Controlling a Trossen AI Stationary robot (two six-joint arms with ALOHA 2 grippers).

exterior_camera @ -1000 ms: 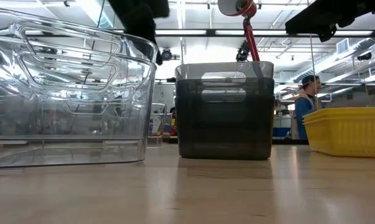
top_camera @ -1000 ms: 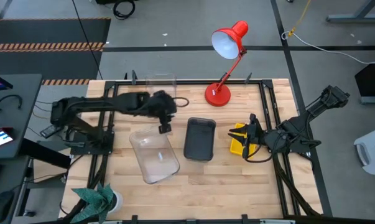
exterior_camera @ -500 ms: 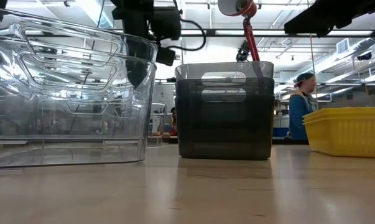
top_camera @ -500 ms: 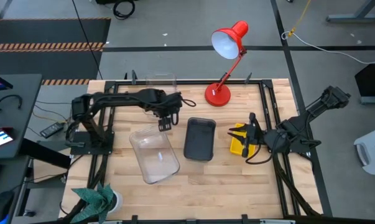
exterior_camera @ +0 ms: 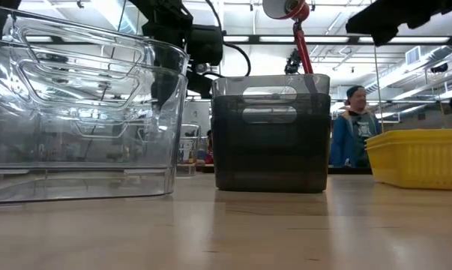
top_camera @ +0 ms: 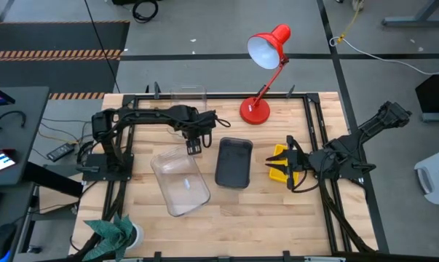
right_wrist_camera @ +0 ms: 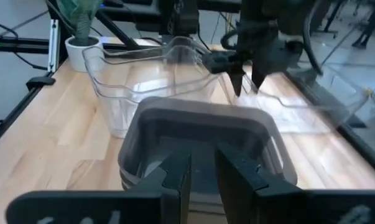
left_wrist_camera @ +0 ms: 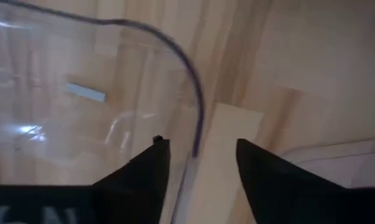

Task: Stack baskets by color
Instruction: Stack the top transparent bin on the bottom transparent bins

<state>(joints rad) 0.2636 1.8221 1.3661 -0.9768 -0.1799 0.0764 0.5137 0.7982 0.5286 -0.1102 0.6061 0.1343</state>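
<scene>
A stack of clear baskets (top_camera: 180,182) stands on the table at the left centre. My left gripper (left_wrist_camera: 199,146) points down at the stack's far right corner. It is open, with one finger inside the clear wall (left_wrist_camera: 198,118) and one outside; I see a gap on both sides. A dark grey basket stack (top_camera: 234,161) stands in the middle and a yellow basket (top_camera: 277,166) to its right. My right gripper (top_camera: 287,163) hovers above the yellow basket, aimed at the grey stack (right_wrist_camera: 199,134), fingers a narrow gap apart and holding nothing.
A single clear basket (top_camera: 188,94) stands at the table's far edge. A red desk lamp (top_camera: 257,109) has its base at the far centre. A green plant in a white pot (top_camera: 117,234) is at the near left corner. A person (exterior_camera: 351,135) stands beyond the table.
My left gripper has come down from above the clear stack's rim and tipped to point steeply down, its fingers now below the rim at the far right corner. My right gripper has rolled a little in place. The baskets have stayed where they were.
</scene>
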